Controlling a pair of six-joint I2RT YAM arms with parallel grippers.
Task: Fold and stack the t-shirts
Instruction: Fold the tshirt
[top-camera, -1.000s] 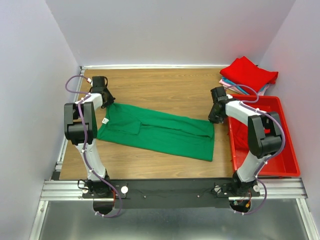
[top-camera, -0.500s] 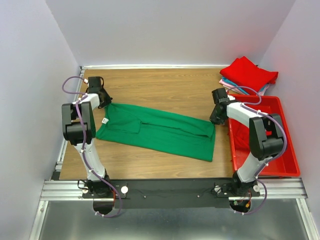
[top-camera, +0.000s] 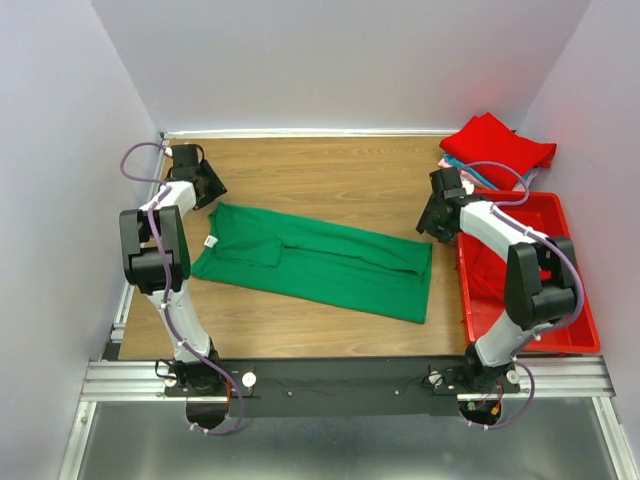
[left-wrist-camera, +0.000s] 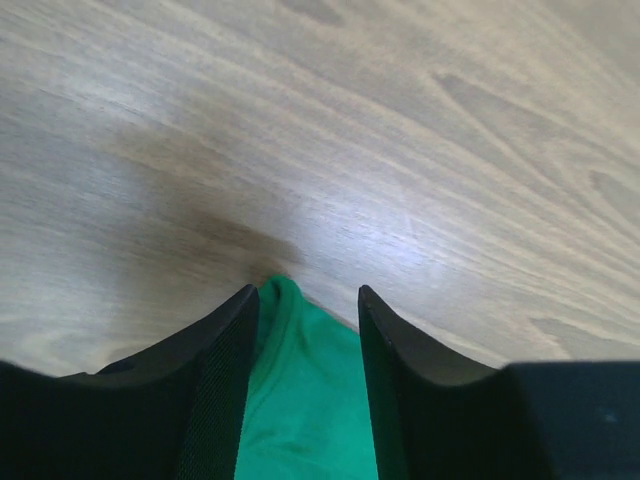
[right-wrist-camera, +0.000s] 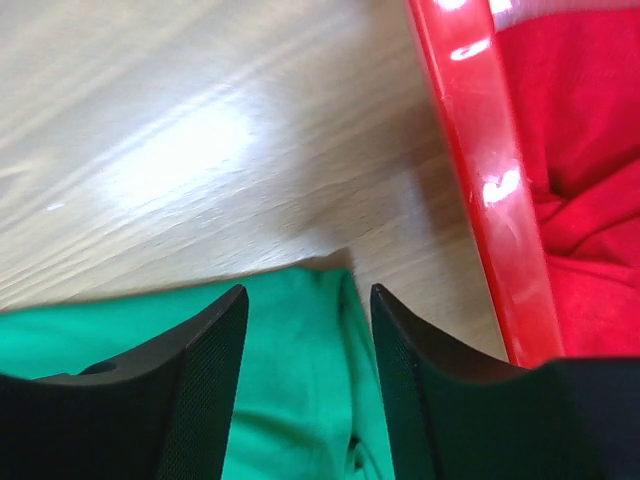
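A bright green t-shirt (top-camera: 320, 262) lies folded into a long strip across the table, its white neck label (top-camera: 211, 241) at the left end. My left gripper (top-camera: 210, 192) hovers at the strip's far left corner. In the left wrist view its jaws (left-wrist-camera: 308, 300) stand open, and the green corner (left-wrist-camera: 300, 400) lies loose between them. At the strip's far right corner, beside the bin, my right gripper (top-camera: 432, 230) is open too (right-wrist-camera: 308, 295), with green cloth (right-wrist-camera: 290, 390) lying flat between its fingers. Folded t-shirts (top-camera: 497, 145), a red one on top, are stacked at the back right.
A red plastic bin (top-camera: 572, 290) stands along the right edge with red cloth (right-wrist-camera: 580, 200) inside; its rim (right-wrist-camera: 470, 150) is close to my right fingers. Walls close in the left, back and right sides. Bare wood (top-camera: 320, 180) lies behind the shirt.
Both grippers have opened and let go of the green shirt's far corners. Both have drawn back slightly toward the far side, and the corners now rest on the table.
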